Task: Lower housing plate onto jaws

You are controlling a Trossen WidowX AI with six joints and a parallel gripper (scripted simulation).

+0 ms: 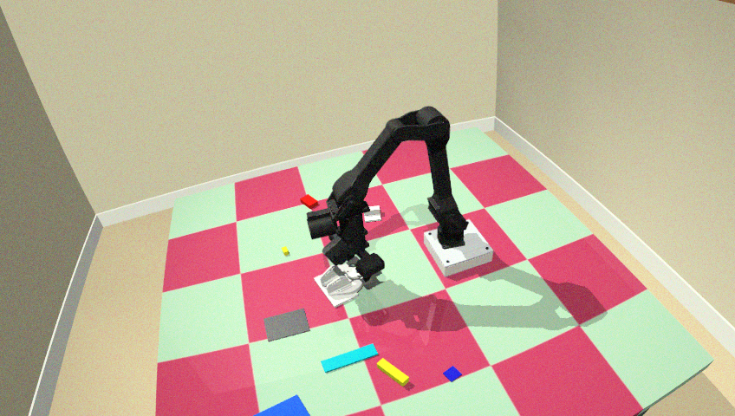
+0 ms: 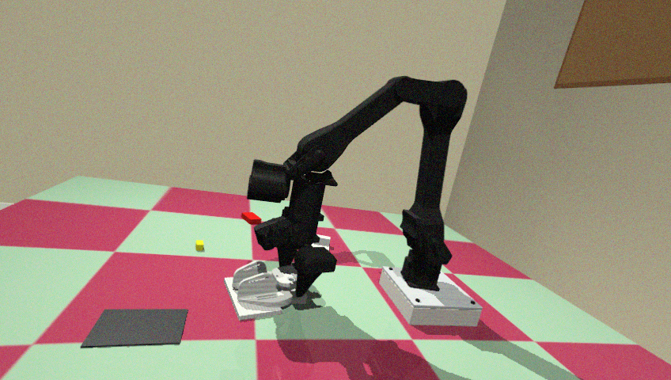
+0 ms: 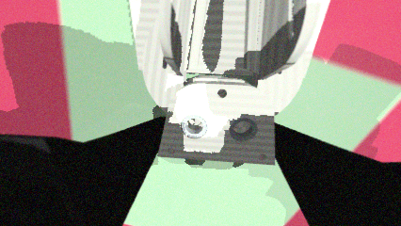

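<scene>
The pale housing plate [image 3: 212, 117] [image 2: 285, 279] lies across the near end of the white base, behind the jaws. My gripper [image 3: 216, 124] [image 2: 293, 281] is shut on its two side edges. Two round holes show in the plate, the left one brightly lit. The two upright jaws [image 1: 335, 279] [image 2: 266, 291] stand side by side on the white base [image 1: 335, 302] [image 2: 245, 314]. The plate looks about flat and low, but the stubs are hidden under it and I cannot tell whether it touches them.
A dark grey plate [image 1: 286, 324] [image 2: 134, 328] lies in front of the base. A cyan bar [image 1: 349, 358], a yellow bar [image 1: 393, 371] and a blue square [image 1: 452, 373] lie nearer. A yellow cube [image 1: 285, 250], red block [image 1: 308, 201] and white block [image 1: 372, 213] lie behind.
</scene>
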